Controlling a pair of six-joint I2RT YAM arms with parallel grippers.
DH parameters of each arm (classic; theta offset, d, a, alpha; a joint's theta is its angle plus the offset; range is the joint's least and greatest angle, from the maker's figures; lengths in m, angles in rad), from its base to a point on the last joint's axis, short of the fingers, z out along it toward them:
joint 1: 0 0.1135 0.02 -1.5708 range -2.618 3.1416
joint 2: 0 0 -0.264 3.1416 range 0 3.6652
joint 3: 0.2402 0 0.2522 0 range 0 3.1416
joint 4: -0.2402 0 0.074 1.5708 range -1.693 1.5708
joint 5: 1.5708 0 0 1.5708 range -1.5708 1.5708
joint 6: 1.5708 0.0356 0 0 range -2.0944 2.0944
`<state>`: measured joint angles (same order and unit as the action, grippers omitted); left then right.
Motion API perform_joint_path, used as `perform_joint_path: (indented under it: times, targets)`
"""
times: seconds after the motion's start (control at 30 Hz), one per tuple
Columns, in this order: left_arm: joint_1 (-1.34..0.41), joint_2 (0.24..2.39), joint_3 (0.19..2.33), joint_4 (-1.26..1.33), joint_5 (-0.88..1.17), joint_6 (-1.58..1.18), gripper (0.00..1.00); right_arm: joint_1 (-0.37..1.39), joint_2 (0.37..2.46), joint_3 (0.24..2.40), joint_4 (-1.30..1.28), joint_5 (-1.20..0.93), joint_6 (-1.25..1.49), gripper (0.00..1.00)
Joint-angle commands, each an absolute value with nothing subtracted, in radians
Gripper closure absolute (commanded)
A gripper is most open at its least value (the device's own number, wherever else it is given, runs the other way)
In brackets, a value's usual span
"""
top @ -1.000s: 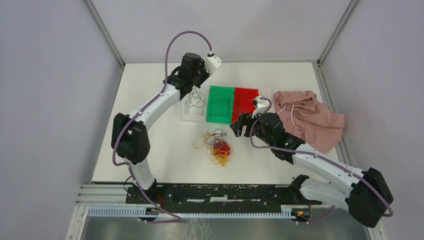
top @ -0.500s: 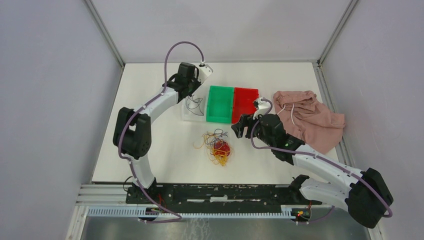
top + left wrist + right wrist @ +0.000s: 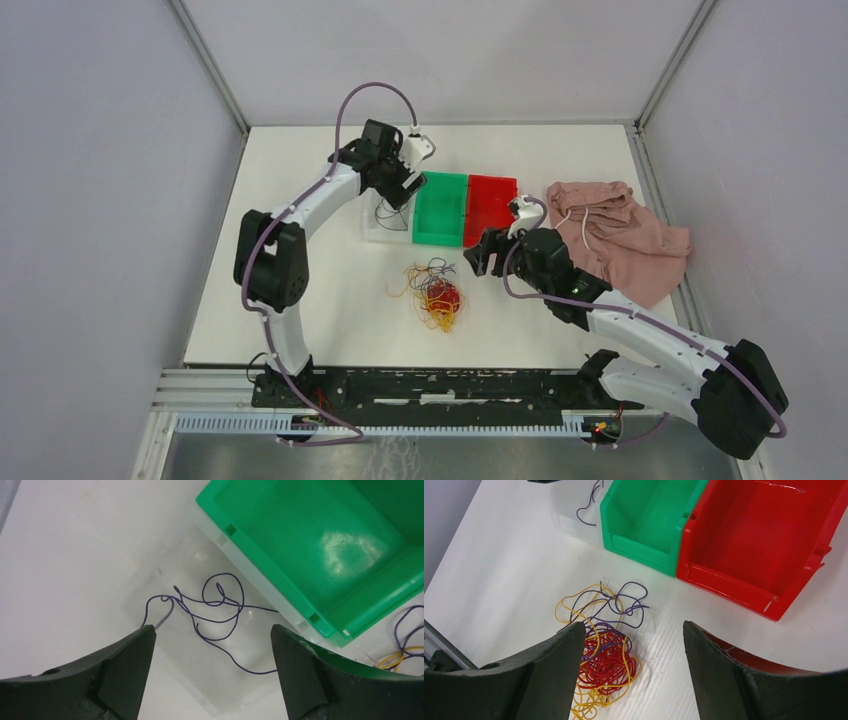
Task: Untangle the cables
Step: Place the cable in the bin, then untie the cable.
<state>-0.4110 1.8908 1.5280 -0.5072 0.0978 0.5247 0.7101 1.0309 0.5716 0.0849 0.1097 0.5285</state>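
A clump of yellow, red and purple cables (image 3: 432,293) lies on the white table in front of the bins; the right wrist view shows the clump (image 3: 606,660) below my fingers. A single purple cable (image 3: 215,605) lies loose in the clear bin (image 3: 150,580), free of my fingers. My left gripper (image 3: 212,630) hangs open above that bin, nothing between its jaws. The left gripper (image 3: 403,186) sits at the bin's far end in the top view. My right gripper (image 3: 633,625) is open and empty, held just right of and above the clump, and appears in the top view (image 3: 478,255) too.
A green bin (image 3: 440,208) and a red bin (image 3: 488,205) stand side by side right of the clear bin (image 3: 372,228). Both look empty. A pink cloth (image 3: 620,235) with a white drawstring lies at the right, behind my right arm.
My left gripper has opened and let go of the purple cable, which now lies in the clear bin. Its wrist has turned and moved lower. The right arm has barely moved.
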Motion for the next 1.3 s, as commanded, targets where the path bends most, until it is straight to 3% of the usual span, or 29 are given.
perform_joint_path:
  times: [0.0,0.33,0.5,0.63,0.73,0.93,1.27]
  targets:
    - [-0.386,1.91,1.737,-0.626,0.22,0.474,0.04,0.705,1.002,0.592,0.086,0.104,0.529,0.22]
    - [-0.337,1.856,1.881,-0.82,0.397,0.503,0.0,0.705,1.017,0.592,0.095,0.043,0.524,0.21]
    - [-0.348,1.676,1.613,-0.955,0.604,0.691,0.03,0.704,1.079,0.588,0.152,-0.101,0.528,0.21]
    - [-0.438,1.54,1.363,-1.004,0.593,0.819,0.11,0.705,1.121,0.577,0.193,-0.13,0.546,0.22]
    - [-0.501,1.485,1.237,-0.899,0.542,0.765,0.15,0.705,1.13,0.568,0.223,-0.141,0.56,0.23]
    - [-0.545,1.575,1.253,-0.772,0.52,0.649,0.32,0.705,1.09,0.57,0.183,-0.129,0.549,0.25]
    - [-0.577,1.692,1.266,-0.792,0.532,0.831,0.34,0.703,0.951,0.546,0.089,-0.054,0.529,0.26]
